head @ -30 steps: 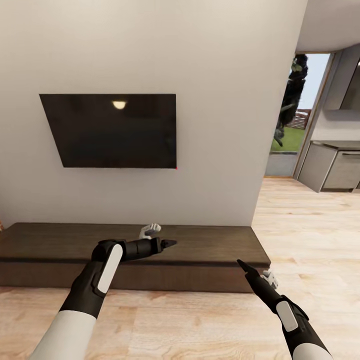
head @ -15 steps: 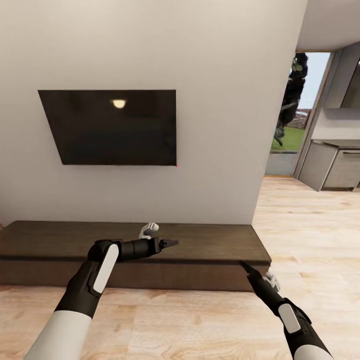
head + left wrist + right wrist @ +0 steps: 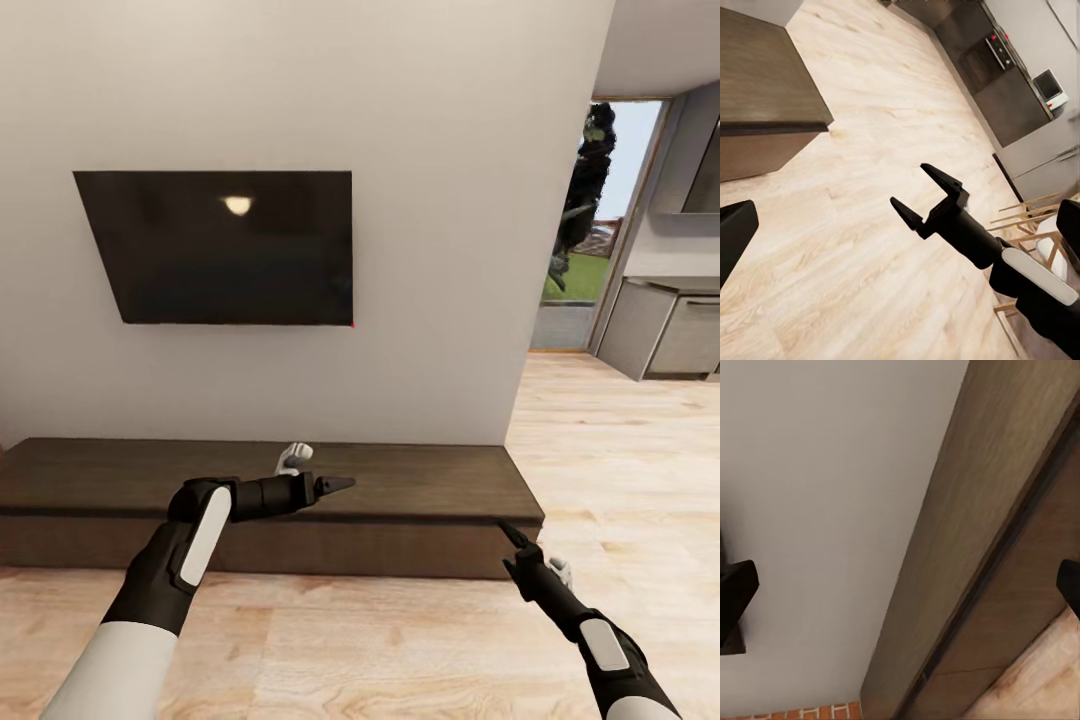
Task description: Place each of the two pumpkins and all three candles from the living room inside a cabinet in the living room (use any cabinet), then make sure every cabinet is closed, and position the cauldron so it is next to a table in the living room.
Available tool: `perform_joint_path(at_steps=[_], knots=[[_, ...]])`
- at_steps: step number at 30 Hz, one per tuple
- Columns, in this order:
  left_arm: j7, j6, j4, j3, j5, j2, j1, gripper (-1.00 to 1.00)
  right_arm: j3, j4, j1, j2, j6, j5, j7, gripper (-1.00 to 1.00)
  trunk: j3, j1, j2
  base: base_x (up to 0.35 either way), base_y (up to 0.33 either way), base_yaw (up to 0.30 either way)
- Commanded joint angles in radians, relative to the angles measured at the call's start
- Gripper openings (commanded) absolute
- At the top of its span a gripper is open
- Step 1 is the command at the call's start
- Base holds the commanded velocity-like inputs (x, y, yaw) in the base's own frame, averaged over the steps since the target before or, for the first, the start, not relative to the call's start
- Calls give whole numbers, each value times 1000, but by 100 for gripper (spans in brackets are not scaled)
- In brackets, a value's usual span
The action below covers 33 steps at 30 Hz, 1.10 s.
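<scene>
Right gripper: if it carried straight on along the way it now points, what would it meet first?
Probably the cabinet. The right gripper, open and empty, points up and forward at the console's right end, and its wrist view looks along the wooden top toward the wall. Depth is unclear, so it could pass over the top and reach the wall instead.

Colours in front of us: dark brown, black, beige, pale wood.
We see the cabinet in dark brown wood grain, the TV flat black with one pale light spot, the wall plain beige, the floor in light blond planks. Both arms are black with white panels; the left gripper and the right gripper are black. Kitchen units are grey.
</scene>
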Motion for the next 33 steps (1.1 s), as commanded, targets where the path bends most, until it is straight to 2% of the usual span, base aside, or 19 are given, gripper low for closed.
perform_joint_path(at_steps=[1,6,19,24,28,29,33], knots=[[-5,4,-3,1,-2,0,-1,100,-6,1,-1,-3,17,-13,2,100,-4,4,-8,0,0,0],[-24,6,-24,2,-1,0,-1,100,-12,2,-1,-11,42,-39,4,100,-20,23,-43,0,0,0],[-36,6,-32,3,-1,-1,-1,100,-19,-1,4,-26,44,-48,13,100,-61,73,-134,0,0,0],[-37,6,-33,2,1,-1,-1,100,-30,-6,7,-32,29,-49,101,100,-76,92,-169,0,0,0],[-38,6,-32,2,4,-1,-1,100,-33,-1,9,-68,2,-50,161,100,-89,107,-197,0,0,0],[-38,5,-32,1,5,-1,-1,100,-36,2,10,-84,-5,-52,185,100,-92,111,-204,0,0,0],[-40,5,-32,1,6,-1,-1,100,-52,9,11,-99,-12,-63,236,100,-105,127,-232,0,0,0]])
